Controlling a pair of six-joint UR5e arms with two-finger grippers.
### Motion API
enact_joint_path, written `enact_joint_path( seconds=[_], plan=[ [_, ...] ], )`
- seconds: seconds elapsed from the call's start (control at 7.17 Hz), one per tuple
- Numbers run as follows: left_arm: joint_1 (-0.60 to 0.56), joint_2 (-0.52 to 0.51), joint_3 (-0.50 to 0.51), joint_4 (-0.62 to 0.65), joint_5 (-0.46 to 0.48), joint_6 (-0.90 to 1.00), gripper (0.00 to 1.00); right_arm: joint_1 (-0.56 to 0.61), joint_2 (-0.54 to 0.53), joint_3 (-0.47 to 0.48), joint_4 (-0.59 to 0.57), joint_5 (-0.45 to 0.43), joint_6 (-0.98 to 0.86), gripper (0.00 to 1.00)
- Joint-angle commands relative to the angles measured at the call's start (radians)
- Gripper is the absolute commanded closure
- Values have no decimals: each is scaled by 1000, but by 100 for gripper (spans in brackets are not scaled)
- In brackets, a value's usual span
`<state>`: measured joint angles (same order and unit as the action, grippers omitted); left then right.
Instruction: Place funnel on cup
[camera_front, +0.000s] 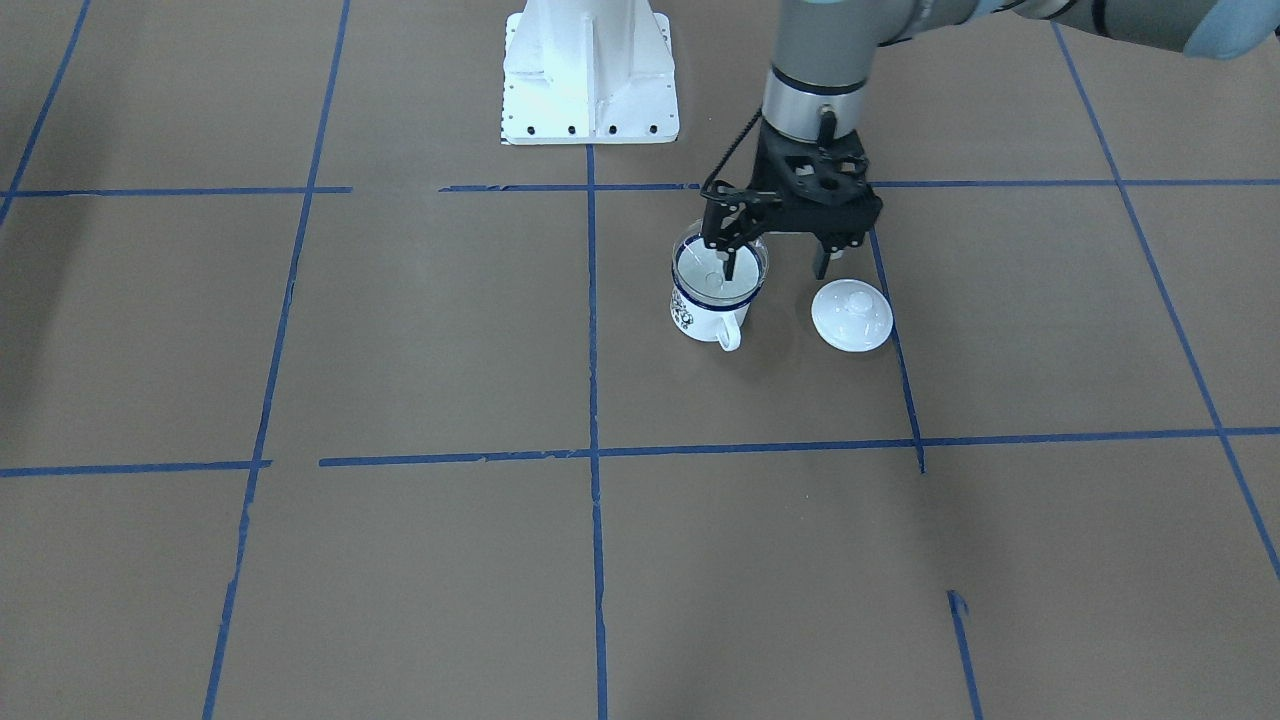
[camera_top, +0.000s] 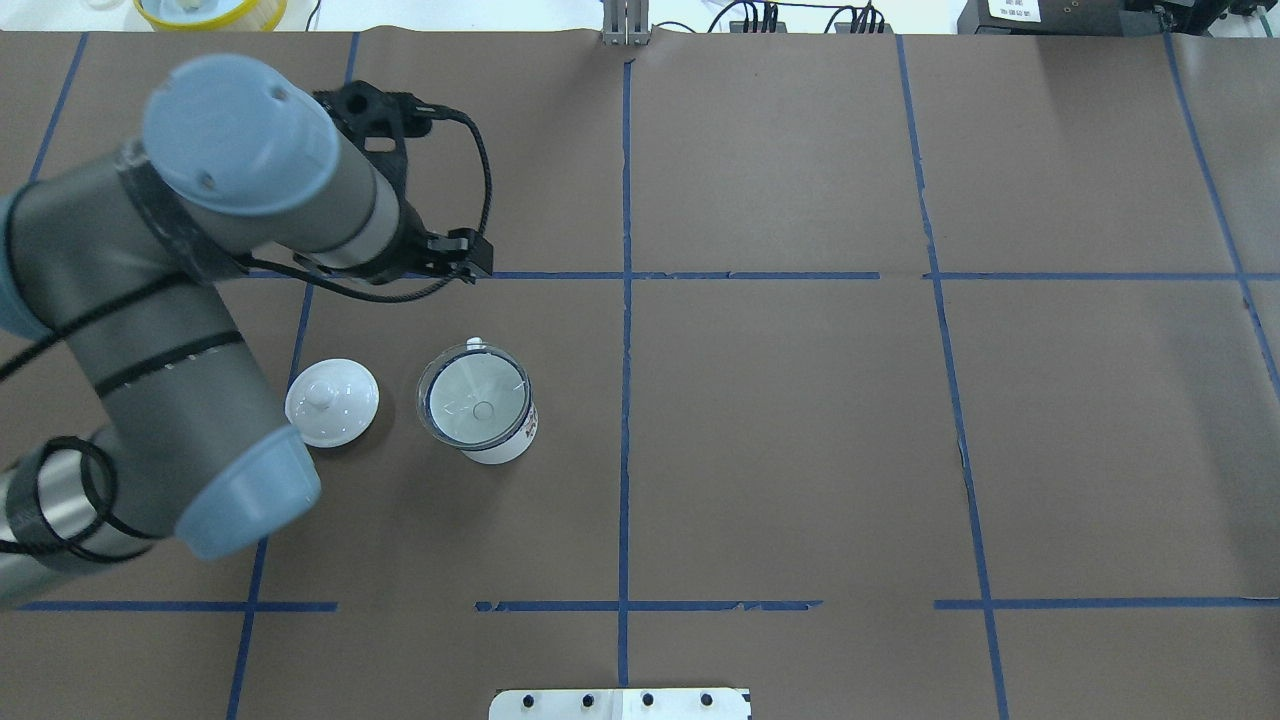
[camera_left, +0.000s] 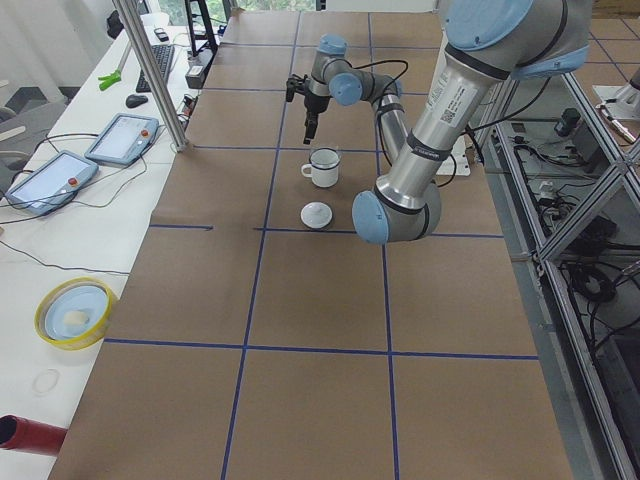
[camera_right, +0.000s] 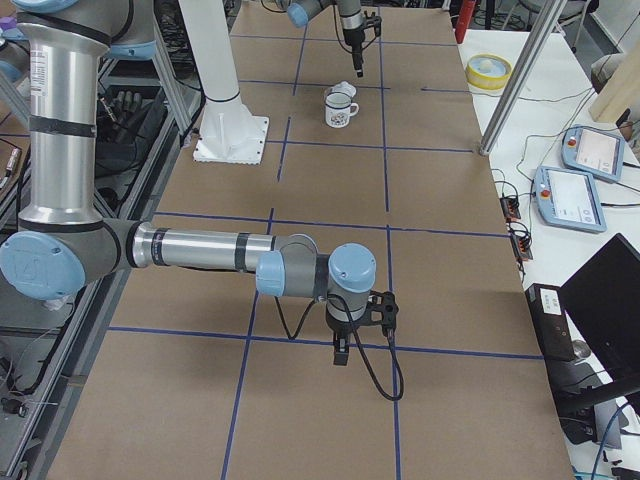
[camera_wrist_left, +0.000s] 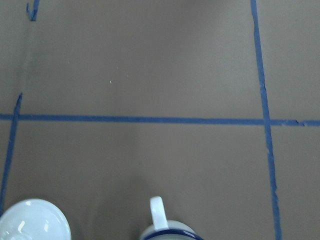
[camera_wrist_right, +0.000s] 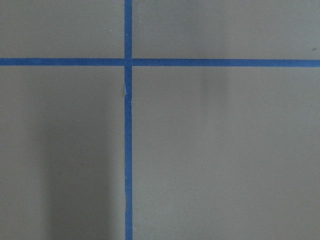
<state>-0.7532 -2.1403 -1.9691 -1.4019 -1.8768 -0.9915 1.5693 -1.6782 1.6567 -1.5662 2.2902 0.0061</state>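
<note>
The white cup (camera_front: 700, 318) with a dark blue rim stands on the table, and the clear funnel (camera_front: 722, 262) sits in its mouth. From overhead the funnel (camera_top: 474, 392) covers the cup (camera_top: 508, 447). My left gripper (camera_front: 775, 266) is open and empty, raised above the table, one finger over the funnel and the other beside the lid. In the left wrist view the cup's handle (camera_wrist_left: 157, 213) and rim and part of the lid show. My right gripper (camera_right: 341, 357) hangs well above the table far from the cup. I cannot tell whether it is open or shut.
A round white knobbed lid (camera_front: 852, 315) lies on the table beside the cup, also seen from overhead (camera_top: 331, 402). The robot's white base (camera_front: 590, 75) stands behind. Blue tape lines cross the brown table. A yellow bowl (camera_left: 74, 312) sits on the side desk.
</note>
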Motion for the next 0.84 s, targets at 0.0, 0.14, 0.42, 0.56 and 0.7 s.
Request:
enact_joint_path(
  seconds=[0.0, 0.14, 0.42, 0.56, 0.7],
  plan=[
    [-206, 124, -2, -14, -122, 300, 0, 0, 0, 0, 0, 0, 0, 0],
    [-295, 210, 4, -31, -123, 455, 0, 0, 0, 0, 0, 0, 0, 0],
    [-505, 391, 86, -153, -291, 746, 0, 0, 0, 0, 0, 0, 0, 0],
    [-576, 490, 96, -207, -315, 817, 0, 0, 0, 0, 0, 0, 0, 0],
    [-650, 538, 143, -248, -321, 882, 0, 0, 0, 0, 0, 0, 0, 0]
  ],
)
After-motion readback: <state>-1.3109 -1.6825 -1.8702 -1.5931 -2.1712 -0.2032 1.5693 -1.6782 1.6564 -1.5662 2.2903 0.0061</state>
